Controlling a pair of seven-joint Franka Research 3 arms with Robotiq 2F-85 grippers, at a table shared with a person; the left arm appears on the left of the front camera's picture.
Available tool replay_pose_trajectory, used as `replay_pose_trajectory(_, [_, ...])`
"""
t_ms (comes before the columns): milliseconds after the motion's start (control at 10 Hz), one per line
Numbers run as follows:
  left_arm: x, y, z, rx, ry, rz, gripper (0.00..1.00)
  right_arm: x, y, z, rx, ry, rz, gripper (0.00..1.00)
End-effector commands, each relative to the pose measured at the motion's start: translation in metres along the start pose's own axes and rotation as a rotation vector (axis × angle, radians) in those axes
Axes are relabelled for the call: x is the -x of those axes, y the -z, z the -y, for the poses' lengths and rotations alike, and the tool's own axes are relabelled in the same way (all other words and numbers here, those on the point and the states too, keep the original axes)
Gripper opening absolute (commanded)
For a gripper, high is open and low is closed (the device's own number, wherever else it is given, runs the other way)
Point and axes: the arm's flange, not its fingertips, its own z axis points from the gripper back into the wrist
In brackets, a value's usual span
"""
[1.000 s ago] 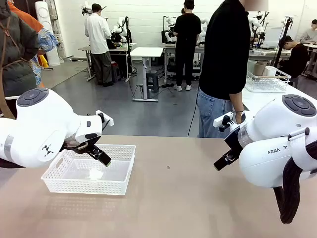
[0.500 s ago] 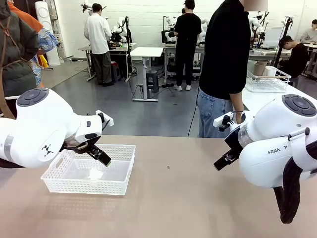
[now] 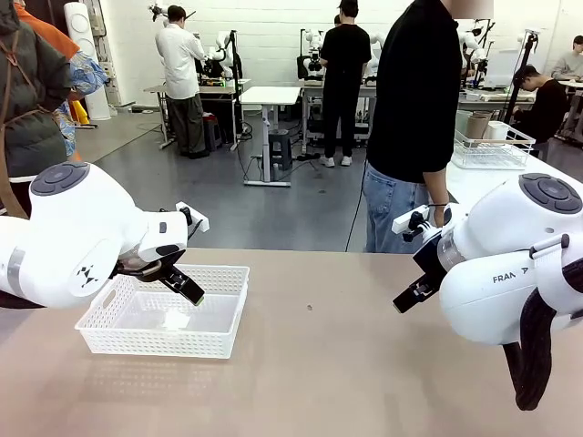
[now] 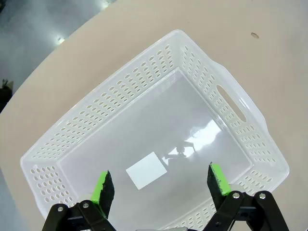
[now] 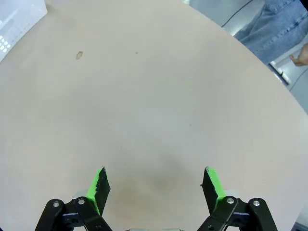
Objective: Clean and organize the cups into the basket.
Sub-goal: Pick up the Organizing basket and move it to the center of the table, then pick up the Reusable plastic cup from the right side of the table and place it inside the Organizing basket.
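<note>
The white perforated basket [image 3: 150,344] sits empty on the left of the tan table. My left gripper [image 3: 189,289] hovers just above its middle, open, and the left wrist view looks between the gripper [image 4: 160,182] fingers down onto the bare basket [image 4: 144,72] floor with a white label. My right gripper [image 3: 414,293] hangs open over the table's right side. In its own view the right gripper [image 5: 156,185] has only bare tabletop between its green pads, and a corner of the basket [image 5: 17,19] shows at top left. A tan-brown cup [image 3: 477,126] stands on a side table at far right.
A person in a black top and jeans [image 3: 414,127] stands at the far edge, one hand [image 3: 440,215] hanging near my right arm. The cup sits inside a white wire basket [image 3: 492,150]. Bare tabletop [image 3: 319,364] lies between the arms.
</note>
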Motion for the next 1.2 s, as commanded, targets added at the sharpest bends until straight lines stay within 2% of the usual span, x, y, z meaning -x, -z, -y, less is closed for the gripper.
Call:
replay_pose_trajectory(0, [0.000, 0.000, 0.000, 0.000, 0.001, 0.000, 1.00, 0.000, 0.000, 0.000, 0.000, 0.000, 0.000, 1.00])
replay_pose_trajectory(300, [0.000, 0.000, 0.000, 0.000, 0.000, 0.000, 1.00, 0.000, 0.000, 0.000, 0.000, 0.000, 0.000, 1.00])
replay_pose_trajectory(400, [0.002, -0.018, 0.001, 0.031, 0.072, 0.030, 1.00, 0.006, -0.018, -0.011, 0.005, -0.068, 0.000, 1.00])
replay_pose_trajectory(500, [0.003, -0.044, 0.005, -0.004, 0.129, 0.087, 1.00, 0.015, -0.046, -0.023, 0.021, -0.103, -0.010, 1.00])
replay_pose_trajectory(600, [0.005, -0.079, 0.009, 0.037, 0.170, 0.100, 1.00, 0.030, -0.079, -0.040, 0.040, -0.151, -0.037, 1.00])
replay_pose_trajectory(800, [0.032, -0.125, 0.024, 0.069, 0.246, -0.053, 1.00, 0.073, -0.124, -0.061, 0.073, -0.212, -0.111, 1.00])
replay_pose_trajectory(1000, [0.059, -0.153, 0.033, 0.006, 0.331, -0.149, 1.00, 0.112, -0.155, -0.085, 0.152, -0.228, -0.160, 1.00])
replay_pose_trajectory(1100, [0.069, -0.161, 0.038, -0.034, 0.346, -0.168, 1.00, 0.126, -0.166, -0.093, 0.192, -0.240, -0.172, 1.00])
